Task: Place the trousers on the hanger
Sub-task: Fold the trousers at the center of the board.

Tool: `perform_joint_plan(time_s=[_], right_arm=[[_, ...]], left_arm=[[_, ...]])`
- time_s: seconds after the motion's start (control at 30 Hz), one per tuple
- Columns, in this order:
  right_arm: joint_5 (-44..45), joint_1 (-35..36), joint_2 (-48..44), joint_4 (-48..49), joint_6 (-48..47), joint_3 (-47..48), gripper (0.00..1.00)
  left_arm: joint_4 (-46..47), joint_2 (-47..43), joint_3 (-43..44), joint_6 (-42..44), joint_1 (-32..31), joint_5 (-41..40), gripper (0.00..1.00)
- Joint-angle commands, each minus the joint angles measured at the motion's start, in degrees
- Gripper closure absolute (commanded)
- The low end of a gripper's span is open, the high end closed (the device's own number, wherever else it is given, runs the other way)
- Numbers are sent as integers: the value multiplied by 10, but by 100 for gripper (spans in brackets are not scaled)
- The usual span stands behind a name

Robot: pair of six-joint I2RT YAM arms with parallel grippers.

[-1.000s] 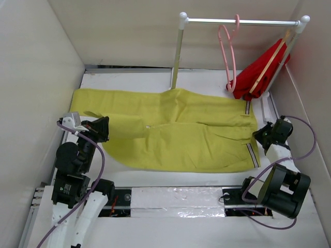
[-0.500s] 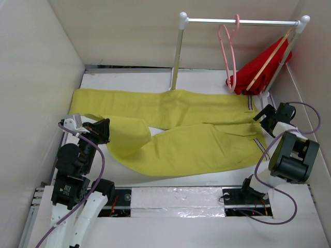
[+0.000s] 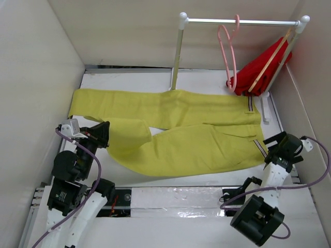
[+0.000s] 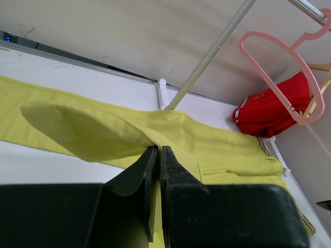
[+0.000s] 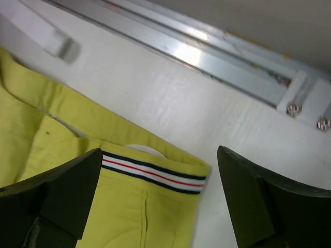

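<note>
On the surface [image 3: 129,80], the trousers [image 3: 196,144] stretch between your hands. The left hand [image 4: 155,152] pinches a leg fold [image 4: 88,132]; the right hand [image 3: 277,146] is spread over the waistband [image 5: 150,174].

The trousers [image 3: 191,129] are matt mustard cloth with a fine woven grain (the waistband trim [image 5: 155,173] is striped woven tape). The pink hanger [image 4: 268,83] is smooth, faintly glossy plastic. The rail [image 3: 243,22] is bright bare metal. The wooden hanger [image 3: 269,63] looks tan and dull, the red garment [image 3: 245,80] soft matt cloth, and the worktop [image 3: 129,80] matt white.
</note>
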Motion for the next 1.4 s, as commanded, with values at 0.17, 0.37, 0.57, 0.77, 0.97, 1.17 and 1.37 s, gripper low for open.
perform_joint_plan(time_s=[0.17, 0.37, 0.57, 0.77, 0.97, 1.17, 1.37], right_arm=[[-88, -42, 88, -116, 11, 44, 0], [-65, -42, 47, -124, 55, 14, 11], [-51, -42, 109, -120, 69, 33, 27], [-50, -42, 137, -121, 70, 46, 28], [-38, -42, 171, -120, 85, 66, 46], [-25, -36, 169, -117, 92, 66, 76], [-19, -36, 87, -132, 51, 94, 100]], left_arm=[[20, -25, 11, -1, -15, -36, 100], [20, -26, 11, -1, -21, -48, 100], [22, -19, 9, 2, -21, -40, 100], [22, -20, 10, 2, -21, -51, 100], [22, -27, 4, 2, -21, -66, 100], [22, -42, 1, 1, -21, -85, 100], [23, -44, 5, 2, -21, -88, 100]])
